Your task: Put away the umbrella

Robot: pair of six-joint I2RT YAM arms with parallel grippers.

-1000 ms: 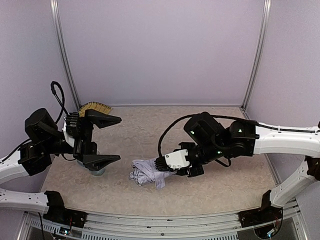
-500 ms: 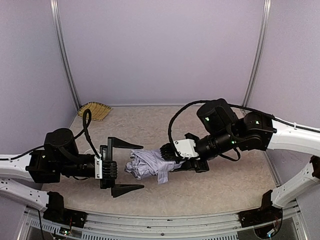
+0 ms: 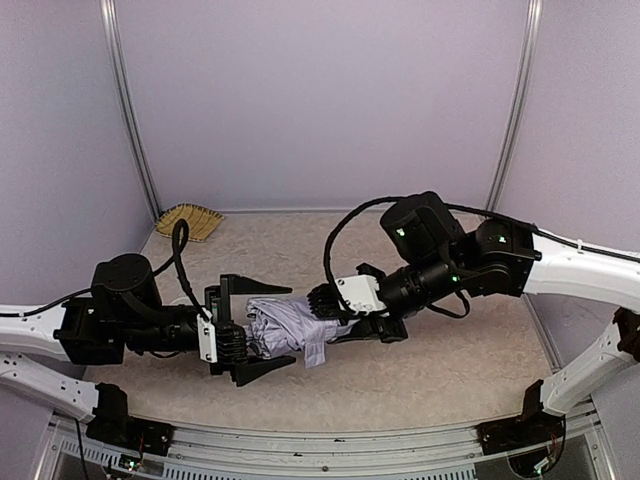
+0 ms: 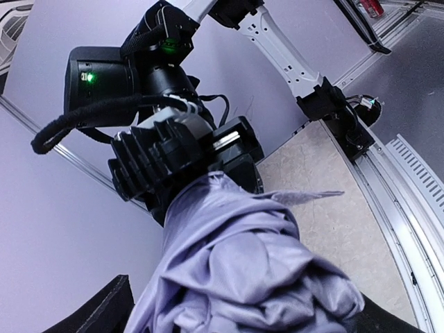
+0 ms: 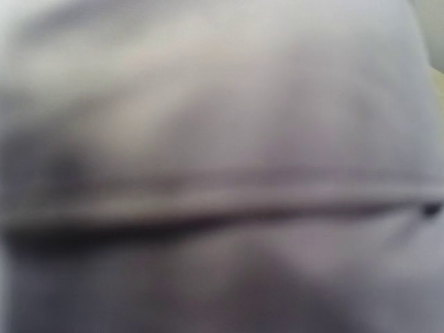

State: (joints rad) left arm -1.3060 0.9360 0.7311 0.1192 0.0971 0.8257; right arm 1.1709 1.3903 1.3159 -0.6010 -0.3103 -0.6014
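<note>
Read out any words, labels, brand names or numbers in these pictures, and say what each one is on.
No readable text anywhere.
The umbrella is plain lavender fabric; the left arm and right arm show no legible lettering.
The right wrist view is only blurred fabric.

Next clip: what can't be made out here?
Right wrist view: blurred pale lavender crinkly fabric umbrella fills the frame; jaws unseen.
Top view: handle and shaft hidden by fabric and the right gripper.
Left wrist view: left gripper jaws cut off at the bottom edge; contact unclear.
Top view: tan woven object at back, too small to identify.
</note>
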